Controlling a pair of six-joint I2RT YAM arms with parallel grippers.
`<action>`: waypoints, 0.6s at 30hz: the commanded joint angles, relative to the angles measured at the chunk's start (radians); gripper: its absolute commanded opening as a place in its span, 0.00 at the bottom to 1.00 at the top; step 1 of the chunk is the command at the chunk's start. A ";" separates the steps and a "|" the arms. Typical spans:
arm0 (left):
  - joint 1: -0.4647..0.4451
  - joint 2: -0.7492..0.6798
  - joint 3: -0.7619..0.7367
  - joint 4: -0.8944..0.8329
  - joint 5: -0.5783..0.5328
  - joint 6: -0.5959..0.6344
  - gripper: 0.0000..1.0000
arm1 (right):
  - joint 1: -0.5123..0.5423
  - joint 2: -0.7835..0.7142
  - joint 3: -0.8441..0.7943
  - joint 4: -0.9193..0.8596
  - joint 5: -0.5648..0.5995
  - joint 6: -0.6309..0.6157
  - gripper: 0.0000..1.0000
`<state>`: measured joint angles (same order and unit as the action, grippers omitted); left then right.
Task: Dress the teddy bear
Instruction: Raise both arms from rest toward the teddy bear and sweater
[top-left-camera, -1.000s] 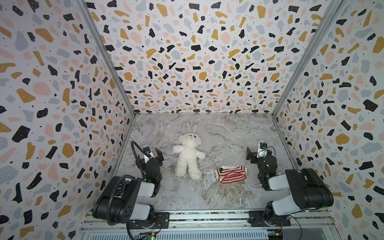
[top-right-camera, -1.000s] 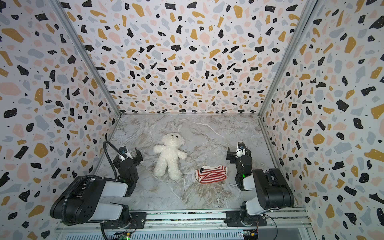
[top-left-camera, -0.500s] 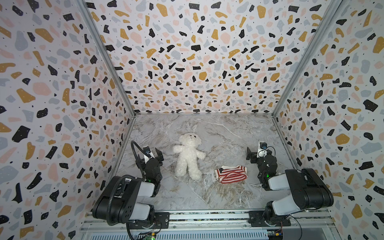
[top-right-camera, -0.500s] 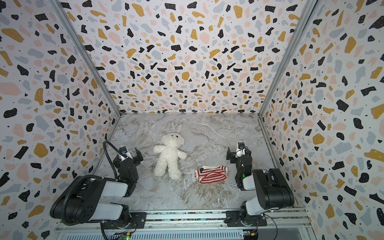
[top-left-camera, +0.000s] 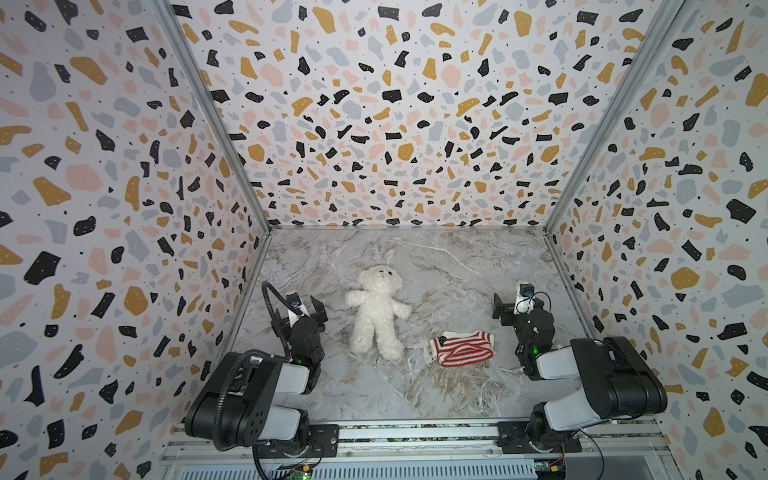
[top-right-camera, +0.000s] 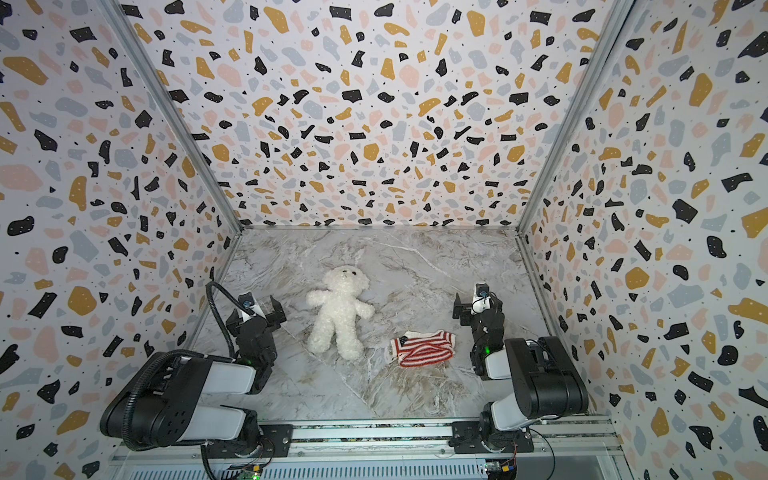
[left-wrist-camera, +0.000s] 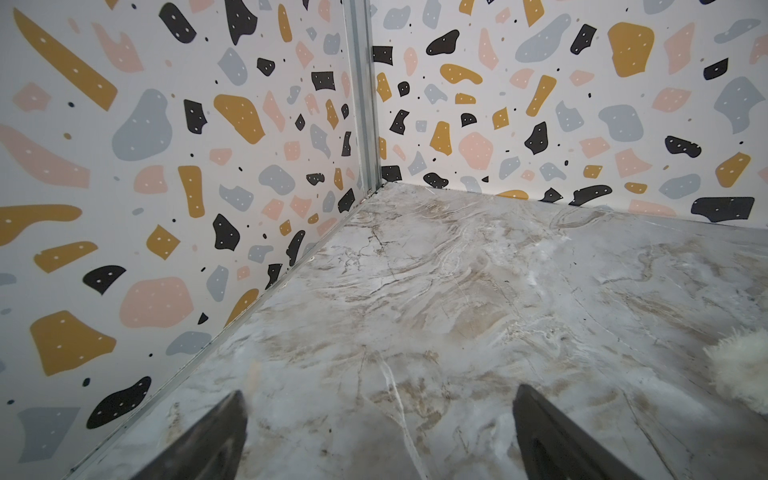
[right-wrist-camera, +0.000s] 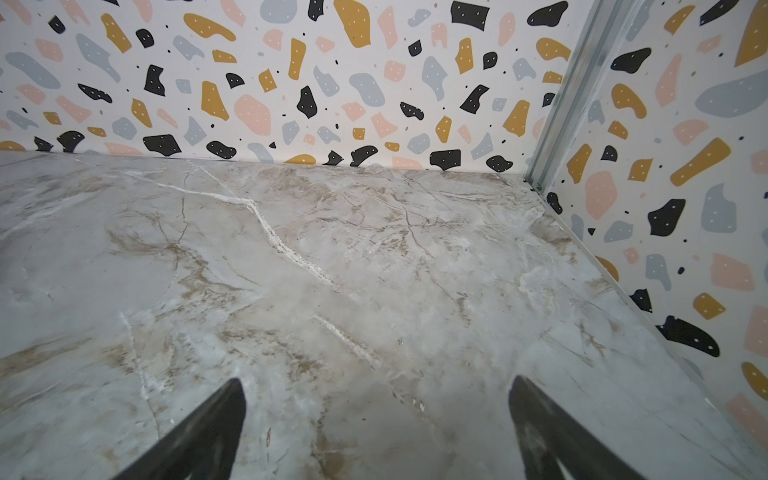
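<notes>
Top views both show the teddy bear (top-left-camera: 376, 316) lying face-up on the bench (top-left-camera: 457, 266), striped top (top-left-camera: 463, 348) near its leg; left claw (left-wrist-camera: 378, 399) and right claw (right-wrist-camera: 374, 384) gape fully, empty; pinching 2 knit layers together could shut the opening.

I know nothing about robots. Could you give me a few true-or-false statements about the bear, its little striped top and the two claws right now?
1. The teddy bear lies face up on the marble table. True.
2. The striped top is on the bear. False: it lies on the table beside the bear, apart from it.
3. The left gripper grips the bear. False: it is open and empty.
4. The right gripper is open and empty. True.
</notes>
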<state>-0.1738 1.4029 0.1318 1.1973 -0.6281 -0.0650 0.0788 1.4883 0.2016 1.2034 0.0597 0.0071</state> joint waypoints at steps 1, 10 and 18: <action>0.004 -0.013 0.014 0.032 0.001 -0.003 1.00 | 0.016 -0.044 0.030 -0.048 -0.007 -0.031 0.99; 0.004 -0.152 0.035 -0.123 0.014 -0.004 1.00 | 0.039 -0.126 0.070 -0.193 0.012 -0.047 0.99; 0.002 -0.447 0.115 -0.486 0.118 -0.140 1.00 | 0.121 -0.216 0.156 -0.437 0.160 -0.037 0.99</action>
<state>-0.1738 1.0237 0.2050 0.8497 -0.5720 -0.1280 0.1741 1.3067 0.3012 0.9035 0.1387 -0.0288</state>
